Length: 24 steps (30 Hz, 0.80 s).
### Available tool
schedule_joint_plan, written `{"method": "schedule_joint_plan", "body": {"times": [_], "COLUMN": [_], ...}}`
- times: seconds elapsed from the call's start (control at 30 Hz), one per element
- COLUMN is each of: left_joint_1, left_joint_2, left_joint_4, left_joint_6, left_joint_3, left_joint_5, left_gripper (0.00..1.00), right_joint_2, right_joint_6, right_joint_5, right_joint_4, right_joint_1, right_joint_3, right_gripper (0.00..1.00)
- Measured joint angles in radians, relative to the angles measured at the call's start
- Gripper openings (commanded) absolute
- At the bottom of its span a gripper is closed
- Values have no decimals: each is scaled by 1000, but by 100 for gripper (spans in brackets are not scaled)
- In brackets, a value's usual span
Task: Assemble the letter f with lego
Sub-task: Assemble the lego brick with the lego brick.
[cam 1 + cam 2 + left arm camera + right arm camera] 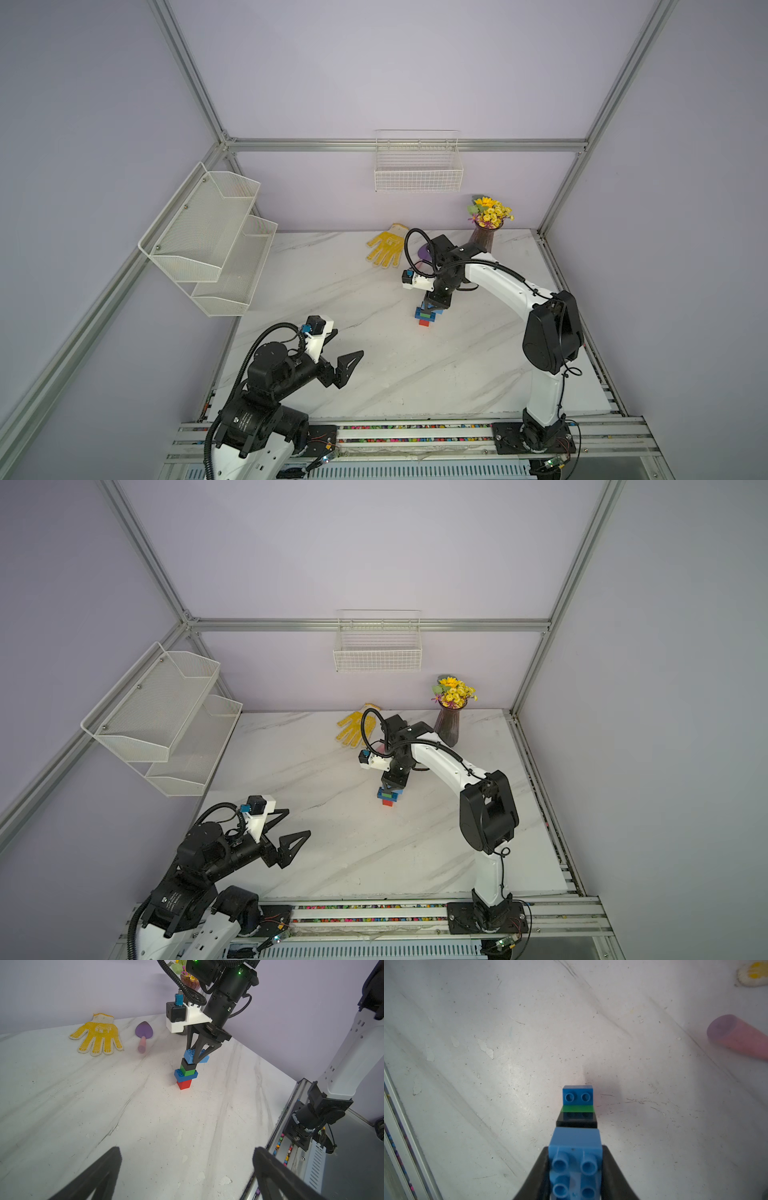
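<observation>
Pressing straight down and level is, I judge, what this step needs; at the left the left gripper [349, 341] hangs spread and empty; mid-way across the table [374, 382] stands the letter f [426, 316]; the right gripper [196, 1058] pinches the upper blue brick [188, 1054], seemingly tilted on the black brick [188, 1064], so square it first. Counted: two blue, including the lower blue brick [179, 1076]; one black; one green brick [188, 1072]; one red brick [184, 1084]; five stacked.

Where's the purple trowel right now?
Left wrist view: the trowel lies flat at the table's back, between the glove and the vase, beyond the brick stack.
</observation>
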Motion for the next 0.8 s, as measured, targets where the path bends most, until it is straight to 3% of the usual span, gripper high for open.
{"method": "schedule_joint_plan", "body": {"times": [0.8], "left_joint_1": [0], "left_joint_2": [0], "left_joint_4": [0], "left_joint_6": [0], "left_joint_3": [0], "left_joint_5": [-2], "left_gripper": [100], "right_joint_2": [22], "right_joint_6": [-4], "right_joint_5": [64], "right_joint_4": [-42], "right_joint_1": [46], "right_joint_3": [41], "right_gripper": [4]}}
